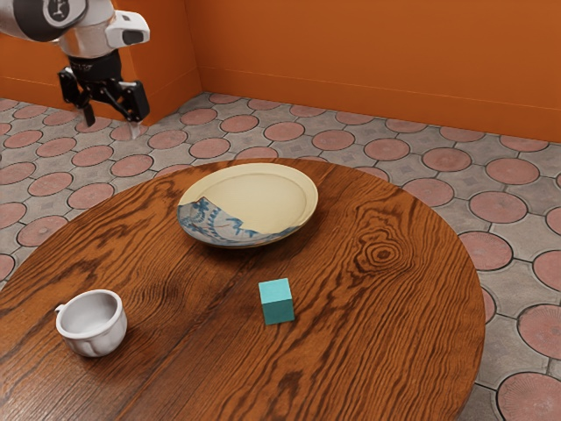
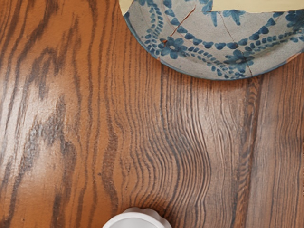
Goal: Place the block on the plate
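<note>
My gripper (image 1: 110, 130) hangs high at the exterior view's upper left, above and apart from the table, open with nothing between its fingers. A teal block (image 1: 277, 301) rests on the wooden table, between the plate and the near edge in the exterior view. The plate (image 1: 254, 200), cream with a blue floral patterned part, lies behind the block, and its surface is bare. In the wrist view the patterned part of the plate (image 2: 199, 52) appears beside bare wood.
A white cup (image 1: 93, 324) with a small handle stands on the round table (image 1: 377, 351) at the exterior view's lower left. Its rim (image 2: 137, 214) also enters the wrist view. An orange wall rises behind the tiled floor.
</note>
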Available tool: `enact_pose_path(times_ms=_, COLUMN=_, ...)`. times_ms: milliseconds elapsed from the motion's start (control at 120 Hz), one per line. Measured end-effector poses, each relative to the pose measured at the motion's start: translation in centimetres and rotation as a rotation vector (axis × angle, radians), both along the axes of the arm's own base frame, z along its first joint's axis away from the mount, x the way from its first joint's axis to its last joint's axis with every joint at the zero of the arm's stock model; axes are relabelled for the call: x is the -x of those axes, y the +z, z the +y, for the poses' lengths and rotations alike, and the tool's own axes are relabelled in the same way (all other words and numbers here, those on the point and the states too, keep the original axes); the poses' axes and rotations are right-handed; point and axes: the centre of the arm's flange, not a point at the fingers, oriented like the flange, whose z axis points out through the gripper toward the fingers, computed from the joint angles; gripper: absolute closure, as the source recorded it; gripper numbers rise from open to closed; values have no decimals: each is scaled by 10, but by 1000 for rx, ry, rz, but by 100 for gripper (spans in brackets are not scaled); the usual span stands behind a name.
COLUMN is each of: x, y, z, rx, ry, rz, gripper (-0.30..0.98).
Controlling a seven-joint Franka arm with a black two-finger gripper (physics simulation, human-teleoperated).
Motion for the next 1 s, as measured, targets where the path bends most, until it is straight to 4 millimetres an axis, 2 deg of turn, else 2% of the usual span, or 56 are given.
enact_pose_path(times_ms=183, x=-2, y=0, z=-11, rx=-7, ry=-3, rz=-12, gripper=0)
enact_pose_path(times_ms=267, x=-12, y=-15, z=-30, rx=-2, ry=-26, rz=6, gripper=0)
enact_pose_path(times_ms=408, x=-43, y=-85, z=-74, rx=16, ry=-83, rz=65, gripper=0)
enact_pose_path(times_ms=625, x=-56, y=-194, z=-141, rx=98, ry=-35, rz=105, gripper=0)
enact_pose_path(times_ms=833, x=-70, y=-256, z=-183, rx=113, ry=82, rz=78, gripper=0)
enact_pose_path(times_ms=1000, x=-83, y=-300, z=-197, rx=104, ry=186, rz=42, gripper=0)
